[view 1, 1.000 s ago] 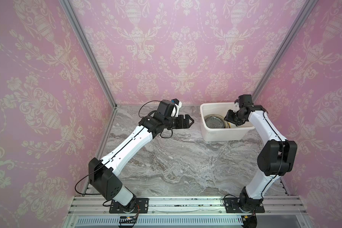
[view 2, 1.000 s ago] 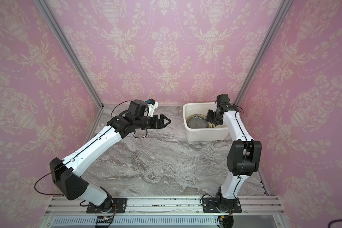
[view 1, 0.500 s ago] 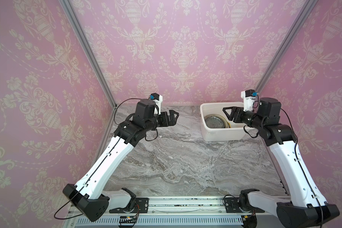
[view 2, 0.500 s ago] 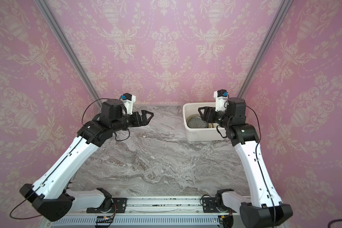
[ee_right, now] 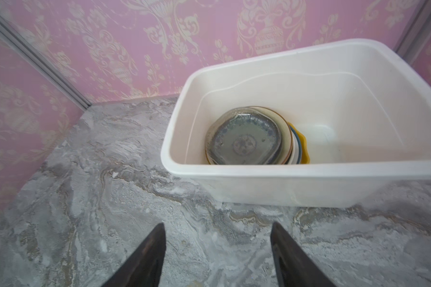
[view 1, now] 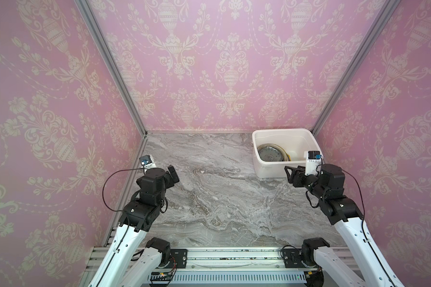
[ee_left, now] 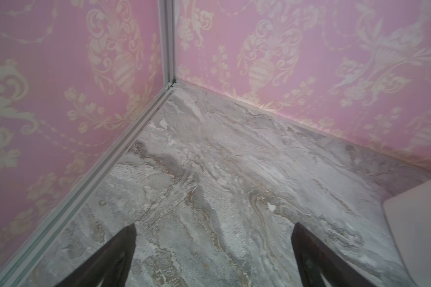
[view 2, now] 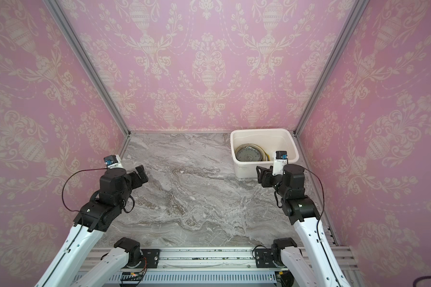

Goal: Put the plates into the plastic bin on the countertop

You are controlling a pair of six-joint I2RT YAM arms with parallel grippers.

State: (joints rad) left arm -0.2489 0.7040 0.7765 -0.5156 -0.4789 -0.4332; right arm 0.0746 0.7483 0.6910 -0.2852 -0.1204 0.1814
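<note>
The plates (view 1: pixel 270 155) (view 2: pixel 248 155) lie stacked inside the white plastic bin (view 1: pixel 281 130) (view 2: pixel 259 130) at the far right of the grey countertop (view 1: pixel 222 193). In the right wrist view a smoky glass plate (ee_right: pixel 244 139) tops the stack, with cream, blue and yellow rims showing under it. My right gripper (view 1: pixel 288 171) (ee_right: pixel 218 225) hovers open just in front of the bin (ee_right: pixel 284 174), holding nothing. My left gripper (view 1: pixel 173 174) (ee_left: pixel 214 226) stands wide open and empty over bare countertop (ee_left: pixel 209 161) near the left wall.
Pink patterned walls close the countertop in on three sides, with metal posts (view 1: pixel 110 67) at the far corners. A metal rail (view 1: pixel 222 258) carrying both arm bases runs along the front edge. A corner of the bin (ee_left: pixel 421 223) shows in the left wrist view.
The right gripper has come out of the bin, opened wider and drawn back in front of it. The left arm has pulled back towards the front left.
</note>
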